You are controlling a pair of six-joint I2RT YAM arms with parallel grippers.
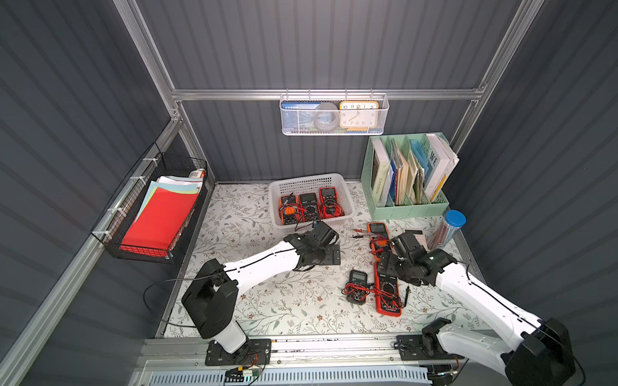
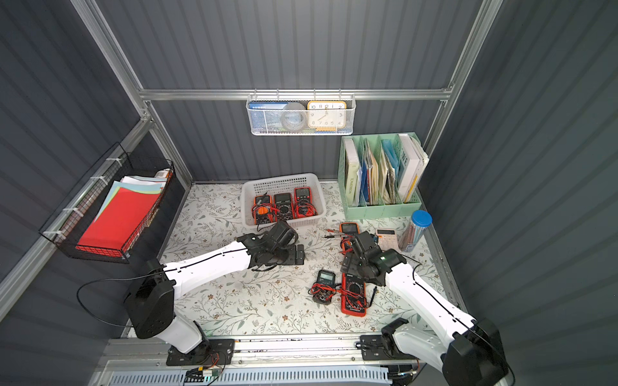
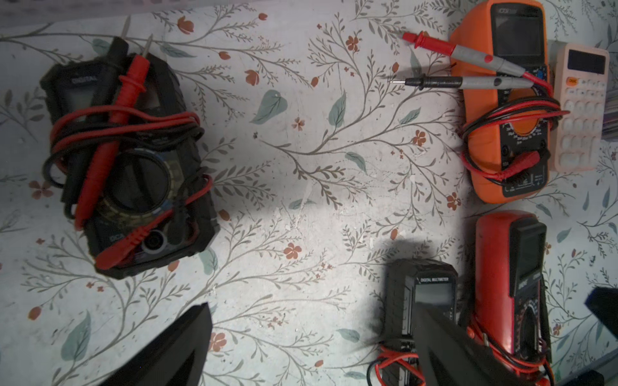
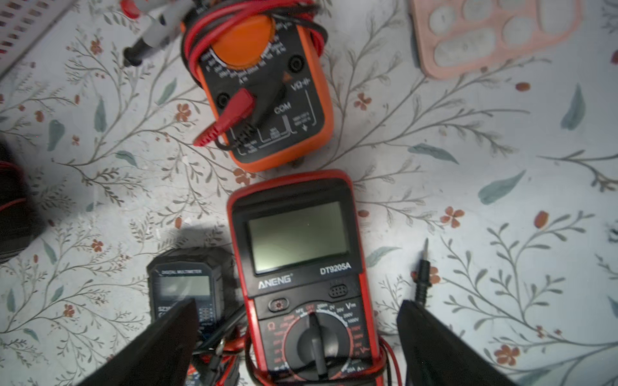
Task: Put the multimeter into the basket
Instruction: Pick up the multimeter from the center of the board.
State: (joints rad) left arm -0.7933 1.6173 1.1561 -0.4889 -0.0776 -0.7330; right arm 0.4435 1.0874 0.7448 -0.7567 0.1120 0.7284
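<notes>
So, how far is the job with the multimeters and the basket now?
Done: three multimeters lie in the basket. In hand: nothing is gripped; the right tool is open over the red multimeter. To do: that one, the orange multimeter and two black multimeters on the table; the left tool is open, empty.

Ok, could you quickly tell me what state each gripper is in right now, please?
Left gripper: open, holding nothing.
Right gripper: open over the red multimeter, not closed on it.
</notes>
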